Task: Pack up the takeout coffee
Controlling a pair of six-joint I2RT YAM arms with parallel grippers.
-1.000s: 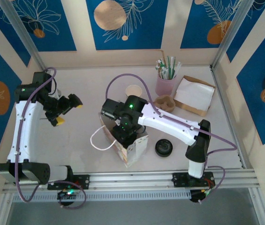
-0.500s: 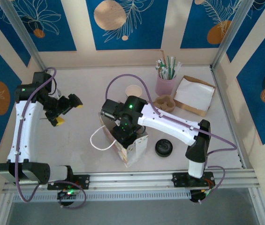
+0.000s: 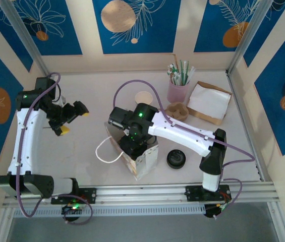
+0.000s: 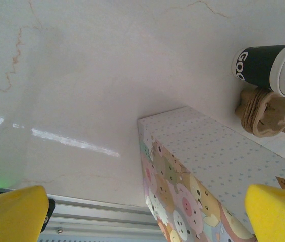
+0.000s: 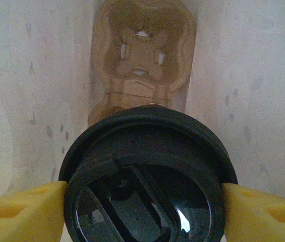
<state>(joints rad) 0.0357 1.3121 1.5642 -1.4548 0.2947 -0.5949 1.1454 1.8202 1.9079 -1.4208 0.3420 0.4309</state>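
Pale veined tabletop (image 3: 92, 91), enclosed by cream walls with blue leaf-print panels. Near the front centre stands a paper bag (image 3: 145, 162), printed with cartoon bears and fitted with a white cord handle. The right arm reaches down into its mouth and hides most of the interior from above. In the right wrist view the takeout coffee (image 5: 147, 176) sits upright between the bag's walls, its round, glossy black lid with a raised rim facing the camera; the cup body beneath is hidden. The right gripper (image 5: 143, 206) brackets it, a yellow pad (image 5: 21, 209) at each side of the rim with no gap discernible; whether the pads press on the cup cannot be told. Beyond the lid, a brown moulded-pulp tray (image 5: 142, 55) lies on the bag's floor. The left gripper (image 3: 74, 121) hangs well apart to the left, fingers spread wide on nothing. Beside the bag lies a loose black lid (image 3: 176, 159); farther back stand a stack of dark, white-rimmed paper cups (image 3: 144, 97), a pulp carrier (image 3: 176, 110), a pink tumbler of straws (image 3: 178, 91) and a brown box of white napkins (image 3: 209, 102).
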